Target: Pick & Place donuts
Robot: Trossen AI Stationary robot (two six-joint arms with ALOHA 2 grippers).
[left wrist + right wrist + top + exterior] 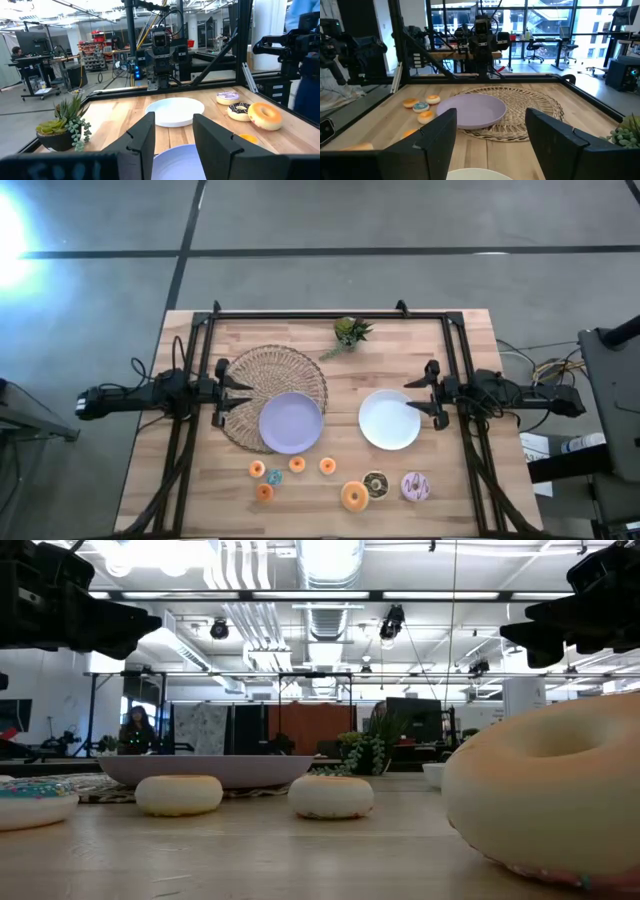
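Behind the bench [450,480] stretches a busy workshop. Both grippers, left [238,392] and right [412,397], wait with jaws open beside the plates. All donuts [354,496] lie along the front edge; better to descend straight over one ring, then close gently.

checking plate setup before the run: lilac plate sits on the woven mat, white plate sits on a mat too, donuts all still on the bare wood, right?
One detail is wrong: the white plate has no mat under it; it rests directly on the bare wood, as the high view shows. The lilac plate does sit on the woven mat, and the donuts all lie on the table.
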